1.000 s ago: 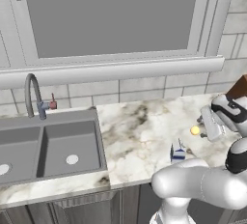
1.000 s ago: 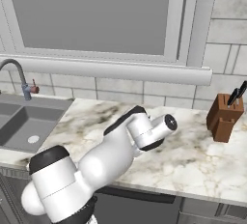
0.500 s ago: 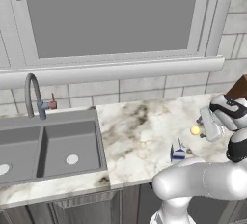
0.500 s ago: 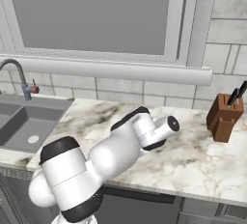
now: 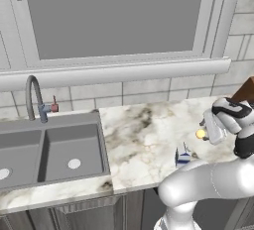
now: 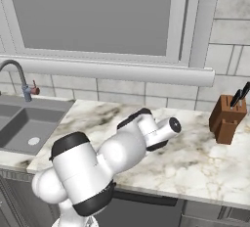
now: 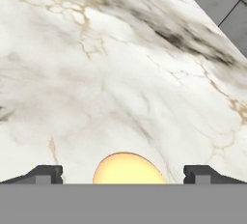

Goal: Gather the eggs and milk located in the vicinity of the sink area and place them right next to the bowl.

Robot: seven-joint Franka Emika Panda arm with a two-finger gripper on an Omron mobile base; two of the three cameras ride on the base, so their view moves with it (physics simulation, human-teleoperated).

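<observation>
The small pale-yellow rounded egg [image 7: 128, 168] lies on the white marble bench [image 7: 120, 73], low between my fingers [image 7: 124, 175], which are spread wide and not touching it. I judge this the reach for the egg; next I must go lower around it, then press together. The tiny white carton with a blue band [image 5: 182, 157] stands just beside, half hidden by my arm. The grey steel sink [image 5: 47, 149] sits well apart. The egg's lower edge is cut off.
</observation>
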